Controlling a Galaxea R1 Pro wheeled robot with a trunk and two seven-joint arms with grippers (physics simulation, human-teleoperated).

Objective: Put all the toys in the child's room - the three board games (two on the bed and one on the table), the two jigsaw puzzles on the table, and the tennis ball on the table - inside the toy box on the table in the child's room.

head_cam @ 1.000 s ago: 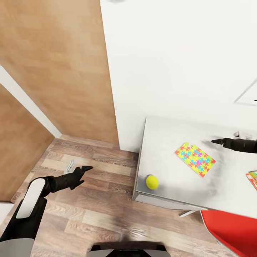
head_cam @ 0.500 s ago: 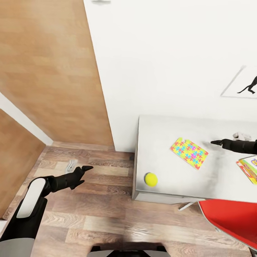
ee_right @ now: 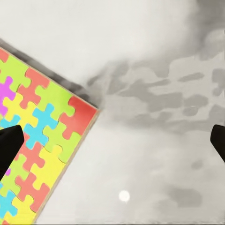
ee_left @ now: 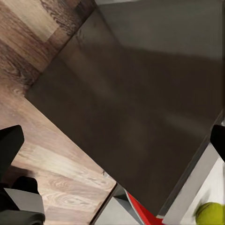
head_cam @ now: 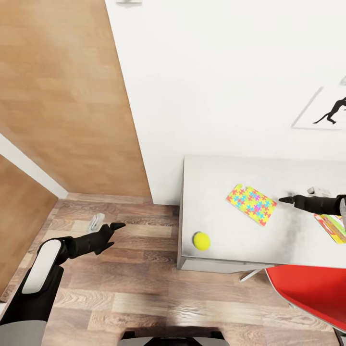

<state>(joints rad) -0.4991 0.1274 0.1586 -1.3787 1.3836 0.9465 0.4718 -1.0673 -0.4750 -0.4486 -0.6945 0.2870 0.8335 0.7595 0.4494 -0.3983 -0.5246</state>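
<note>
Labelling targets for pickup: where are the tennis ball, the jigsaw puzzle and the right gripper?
tennis ball [head_cam: 202, 240]: head view, centre of the ball.
jigsaw puzzle [head_cam: 252, 203]: head view, middle of its coloured face.
right gripper [head_cam: 284, 199]: head view, at its fingertips.

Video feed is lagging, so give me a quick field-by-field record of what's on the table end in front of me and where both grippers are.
table: white top, its end facing the wood floor
tennis ball: near the table's front corner, untouched
jigsaw puzzle: lying flat mid-table, apart from the ball
second colourful flat item: at the view's right edge, partly hidden by the right arm
right gripper: open, empty, over the tabletop just beside the puzzle
left gripper: open, empty, over the floor
red chair: at the table's near side
</note>
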